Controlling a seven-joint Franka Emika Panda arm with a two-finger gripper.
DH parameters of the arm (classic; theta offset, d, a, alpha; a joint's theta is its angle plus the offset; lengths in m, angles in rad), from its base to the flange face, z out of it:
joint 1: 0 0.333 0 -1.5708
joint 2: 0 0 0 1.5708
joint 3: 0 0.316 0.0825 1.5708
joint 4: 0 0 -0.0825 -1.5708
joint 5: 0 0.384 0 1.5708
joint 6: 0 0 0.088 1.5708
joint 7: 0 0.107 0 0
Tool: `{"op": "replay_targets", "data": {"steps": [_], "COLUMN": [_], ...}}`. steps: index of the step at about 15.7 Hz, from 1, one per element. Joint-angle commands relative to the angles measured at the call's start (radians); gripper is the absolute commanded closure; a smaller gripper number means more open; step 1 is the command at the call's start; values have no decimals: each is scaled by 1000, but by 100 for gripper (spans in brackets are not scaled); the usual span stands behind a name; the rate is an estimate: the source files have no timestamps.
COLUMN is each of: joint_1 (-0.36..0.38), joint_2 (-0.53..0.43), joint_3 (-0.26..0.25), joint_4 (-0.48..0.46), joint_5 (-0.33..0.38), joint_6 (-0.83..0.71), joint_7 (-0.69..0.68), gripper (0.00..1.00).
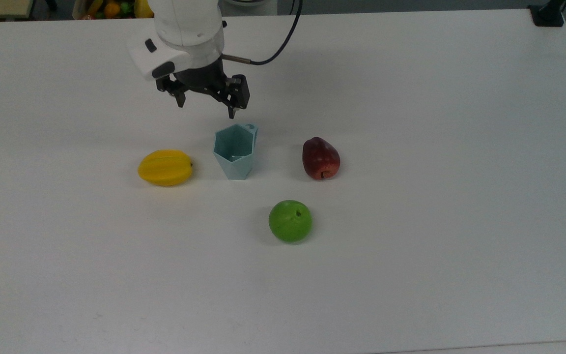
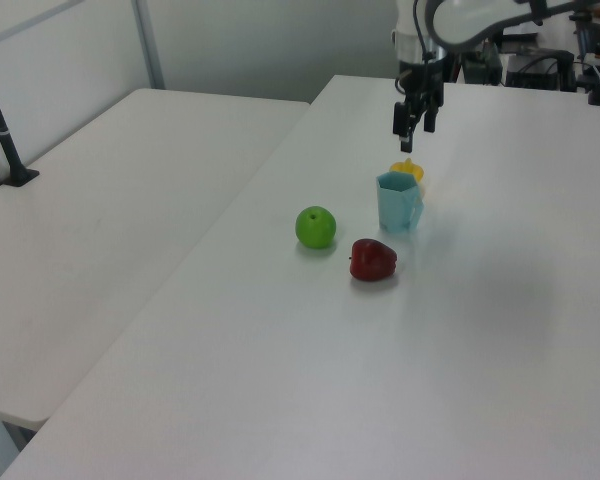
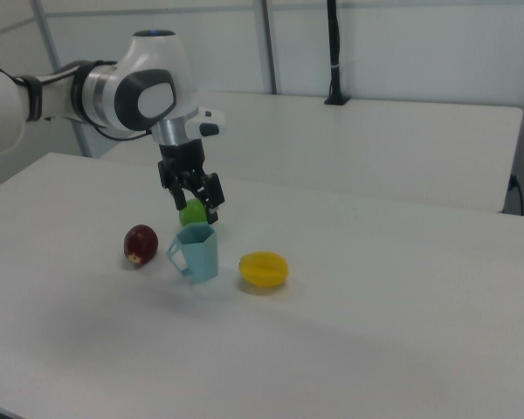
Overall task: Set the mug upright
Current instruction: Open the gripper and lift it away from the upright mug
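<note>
Going left to right in the top view: yellow starfruit [image 1: 165,167] sits below-left of the gripper [image 1: 206,103], which hangs with fingers spread wide, holding nothing. The mug [image 1: 234,152] stands upright on the table [image 1: 410,196] just below it, rim up, not touching. Looks like light, stiff, slick plastic, so I'd pinch the rim wall or handle. Red fruit [image 1: 320,158] and green apple [image 1: 290,221] are off to the lower right. No readable labels anywhere.

Top view overhead, left and right views opposite, oblique
</note>
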Motion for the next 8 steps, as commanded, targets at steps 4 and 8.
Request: {"op": "replay_targets", "data": {"steps": [4,8], "joint_1": [-94,-120], "joint_2": [-146,-176], "joint_3": [-6,-4], "joint_4": [0,0], "joint_5": [34,34], "joint_6": [-157,-178], "joint_7": [-80,-94], "gripper": [0,0]}}
